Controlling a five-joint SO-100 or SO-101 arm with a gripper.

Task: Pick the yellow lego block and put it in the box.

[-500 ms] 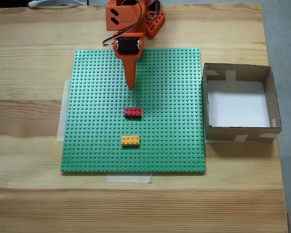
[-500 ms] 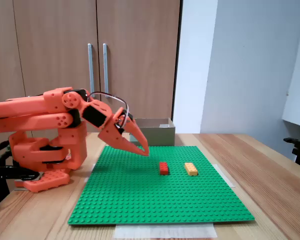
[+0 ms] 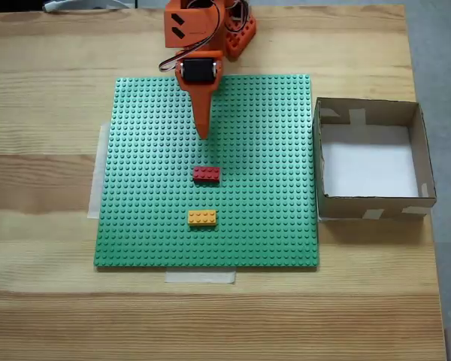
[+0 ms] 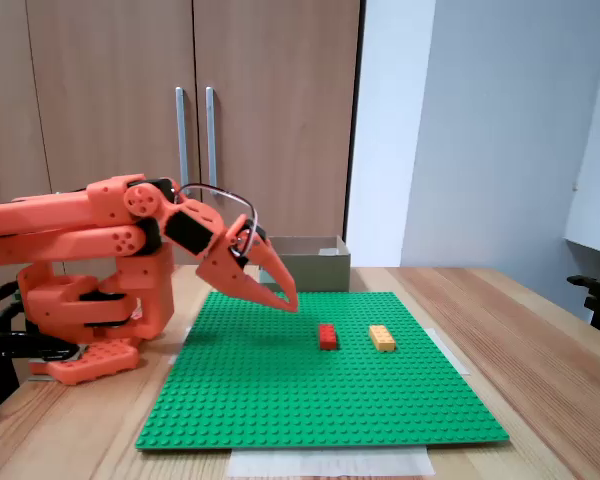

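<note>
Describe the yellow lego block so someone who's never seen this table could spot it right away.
Find the big green studded baseplate on the wooden table. Two small bricks sit near its middle. In the overhead-looking fixed view, the yellow lego block is the one nearer the bottom edge, farther from the orange arm's tool than the red brick.
</note>
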